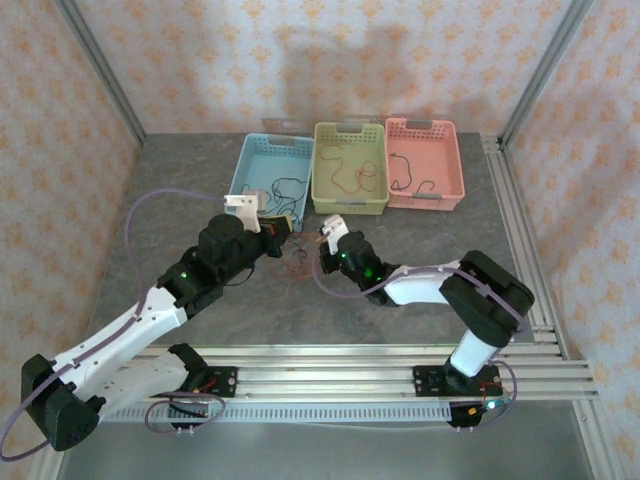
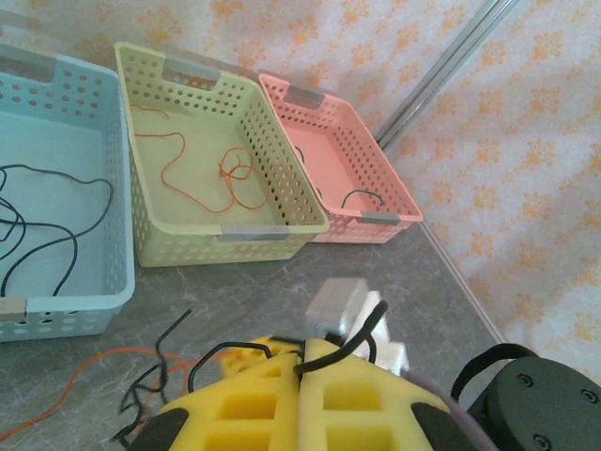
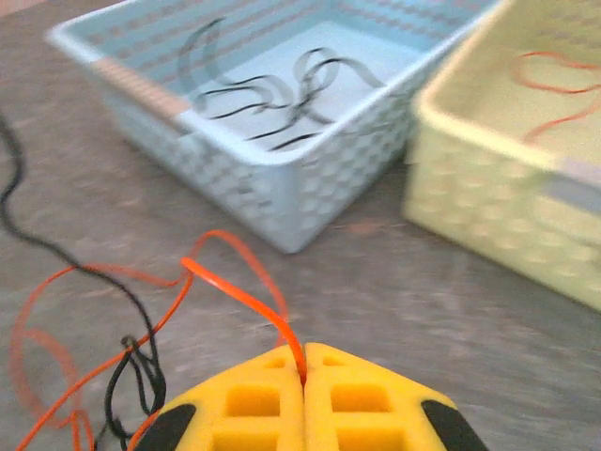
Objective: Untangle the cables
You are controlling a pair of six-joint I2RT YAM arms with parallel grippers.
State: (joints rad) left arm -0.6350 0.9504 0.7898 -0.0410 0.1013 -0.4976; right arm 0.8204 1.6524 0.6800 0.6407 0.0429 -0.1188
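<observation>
While three baskets [image 1: 240,168] [image 1: 317,165] [image 1: 458,165] sit, two cables [image 3: 239,299] [image 3: 148,371] seemingly tangle.

The left arm [image 1: 130,335] stretches forward and rightward; the right arm [image 1: 485,300] folds at its elbow and reaches left. The left gripper [image 2: 300,355] is clamped on a black cable [image 2: 364,331], and the right gripper [image 3: 303,366] pinches an orange cable [image 3: 239,293].

Open grey stone-look worktop [image 1: 180,160] lies to my left and right. Ahead, a perforated plastic blue basket [image 1: 240,165], yellow-green basket [image 1: 349,205] and pink basket [image 1: 425,200] wall off the far side. Thin orange and black cables [image 1: 300,264] clutter the gap between my left tool [image 1: 282,240] and right tool [image 1: 322,258].
</observation>
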